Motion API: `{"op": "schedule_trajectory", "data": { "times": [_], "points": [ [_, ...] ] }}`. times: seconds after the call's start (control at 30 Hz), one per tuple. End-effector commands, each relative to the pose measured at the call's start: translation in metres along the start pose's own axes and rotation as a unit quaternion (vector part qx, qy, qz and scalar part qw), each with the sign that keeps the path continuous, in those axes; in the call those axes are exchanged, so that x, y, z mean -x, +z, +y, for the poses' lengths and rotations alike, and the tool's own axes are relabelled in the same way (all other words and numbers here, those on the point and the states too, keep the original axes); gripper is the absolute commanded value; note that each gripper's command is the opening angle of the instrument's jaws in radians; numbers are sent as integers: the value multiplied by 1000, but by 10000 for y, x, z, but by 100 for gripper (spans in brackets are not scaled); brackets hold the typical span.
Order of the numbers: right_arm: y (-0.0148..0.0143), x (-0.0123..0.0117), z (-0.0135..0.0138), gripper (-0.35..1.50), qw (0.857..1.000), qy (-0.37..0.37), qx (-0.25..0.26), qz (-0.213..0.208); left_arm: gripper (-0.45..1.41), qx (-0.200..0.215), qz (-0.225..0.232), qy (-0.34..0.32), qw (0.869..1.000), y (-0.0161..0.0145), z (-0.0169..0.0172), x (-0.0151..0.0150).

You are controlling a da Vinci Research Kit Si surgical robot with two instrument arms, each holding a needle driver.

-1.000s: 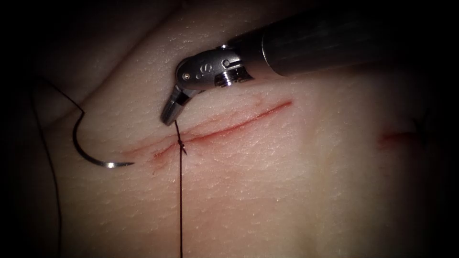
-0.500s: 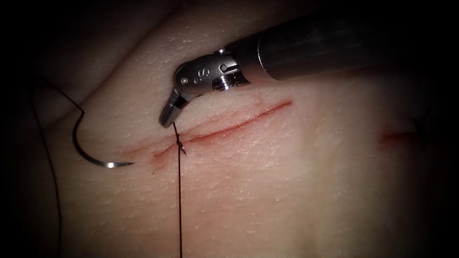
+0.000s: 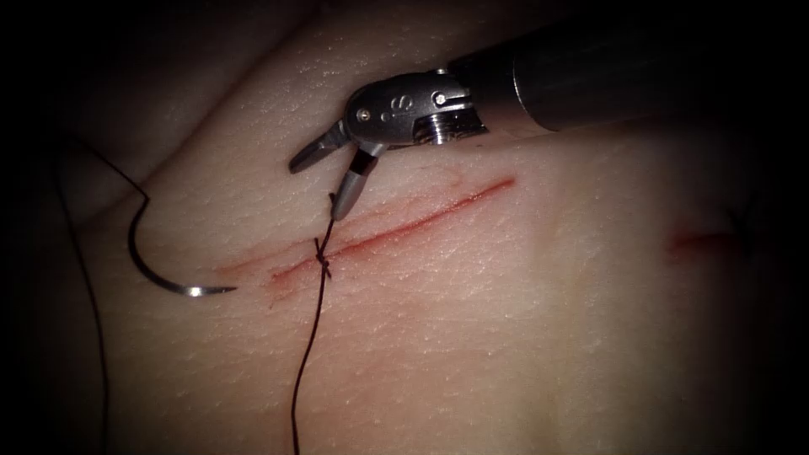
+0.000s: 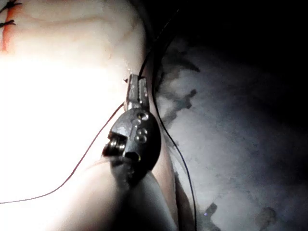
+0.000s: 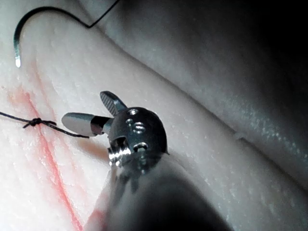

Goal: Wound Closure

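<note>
**Right tool let go of the thread above the knot**

Nearest the observer, the thread (image 3: 308,354) ran up across the tissue (image 3: 506,337) in a loose curve. Half a second earlier it had stood straight and taut. It ended at the knot (image 3: 322,263), which sat on the cut (image 3: 421,217) towards its left end, with red fluid (image 3: 282,274) smeared along the line there.

Just beyond the knot, the right tool (image 3: 316,190) had its jaws spread wide and held nothing. The short strand rose from the knot to the lower jaw, which had been clamped on it a moment before.

The needle (image 3: 156,274) lay flat on the tissue to the left of the cut, gripped by neither tool and apparently not in the tissue.

In the left wrist view, the left tool (image 4: 136,84) had its jaws closed together. A strand passed by the tip, but whether it was pinched could not be made out.

Judged from this, a clean release needed:
- jaws fully parted, so that no strand snagged
- no sideways drag on the knot
- slack in the long strand kept gentle, so that the throws stayed seated on the cut
</note>
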Motion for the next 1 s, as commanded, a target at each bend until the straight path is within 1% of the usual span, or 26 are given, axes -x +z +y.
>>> {"op": "schedule_trajectory", "data": {
  "times": [0.03, 0.13, 0.2, 0.23, 0.27, 0.3, 0.33, 0.37, 0.4, 0.47, 0.5, 0.53, 0.6, 0.63, 0.8, 0.83, 0.87, 0.9, 0.93, 0.97, 1.0],
  "points": [
    [-7, 2, 3, 118, 1000, 13, 19, 15, -45, -2, -3, 0, 1000, 3, -4, 6],
    [-20, 2, -2, 113, 998, 38, 53, 25, -45, -7, -6, 2, 1000, -5, -24, 11],
    [-20, 2, -7, 108, 996, 54, 67, 32, -45, -7, -6, 6, 1000, -10, -38, 16],
    [-11, 1, -18, 103, 992, 64, 96, 42, -45, -6, -6, 22, 1000, -17, -56, 21],
    [-11, 1, -18, 103, 992, 64, 96, 42, -45, -6, -6, 22, 1000, -17, -56, 21],
    [-7, 1, -21, 101, 991, 66, 107, 48, -45, -5, -6, 26, 1000, -18, -61, 22],
    [6, -1, -30, 93, 987, 71, 132, 55, -45, 5, 5, 38, 999, -22, -70, 22],
    [6, -1, -30, 93, 987, 71, 132, 55, -45, 5, 5, 38, 999, -22, -70, 22],
    [11, -2, -34, 91, 985, 73, 143, 57, -45, 8, 9, 46, 999, -23, -73, 21],
    [25, -6, -48, 63, 980, 80, 166, 81, -45, 14, 19, 70, 997, -27, -81, 19],
    [25, -6, -48, 63, 980, 80, 166, 81, -45, 14, 19, 70, 997, -27, -81, 19],
    [29, -7, -53, 39, 978, 83, 166, 93, -45, 18, 19, 74, 997, -29, -85, 18],
    [35, -8, -61, 17, 976, 81, 169, 107, -45, 25, 19, 78, 996, -31, -90, 16],
    [39, -9, -65, -1, 975, 83, 172, 111, -45, 28, 18, 80, 996, -32, -94, 16],
    [50, -10, -74, -10, 965, 87, 202, 140, -45, 44, 26, 98, 994, -36, -112, 13],
    [52, -10, -75, -13, 963, 87, 211, 146, -45, 47, 28, 101, 993, -36, -113, 13],
    [58, -10, -77, -15, 957, 90, 227, 157, -45, 55, 37, 103, 992, -34, -115, 11],
    [58, -10, -77, -15, 957, 90, 227, 157, -45, 55, 37, 103, 992, -34, -115, 11],
    [62, -9, -78, -20, 956, 87, 232, 158, -45, 60, 42, 106, 992, -33, -115, 11],
    [69, -7, -81, -20, 953, 88, 241, 163, -45, 73, 52, 110, 990, -30, -116, 10],
    [69, -7, -81, -20, 953, 88, 241, 163, -45, 73, 52, 110, 990, -30, -116, 10]
  ]
}}
